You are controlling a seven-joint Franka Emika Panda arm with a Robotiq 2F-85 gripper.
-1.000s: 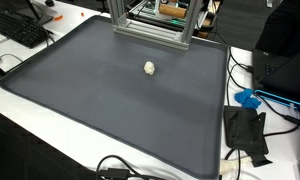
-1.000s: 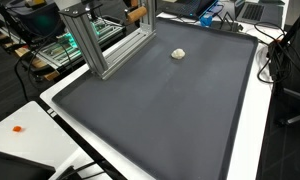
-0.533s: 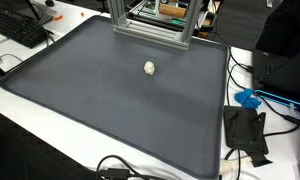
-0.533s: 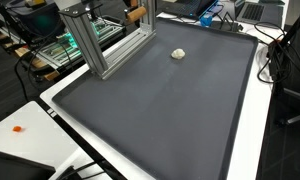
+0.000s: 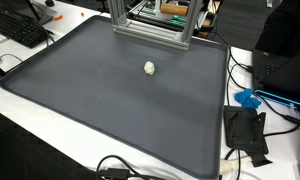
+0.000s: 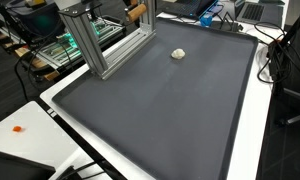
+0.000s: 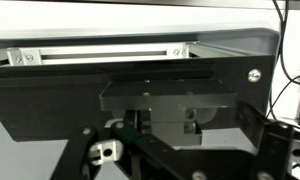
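Cream-white lump on dark grey mat; white table; silver frame

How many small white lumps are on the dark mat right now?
1. The white lump lies alone on the dark mat, in the half nearer the aluminium frame. Nothing there could hide another.

One pale lump, one grey mat (one keyboard beside).

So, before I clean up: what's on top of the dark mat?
A small whitish lump lies on the mat, and the aluminium frame stands at its edge. The surface under both is hidden.
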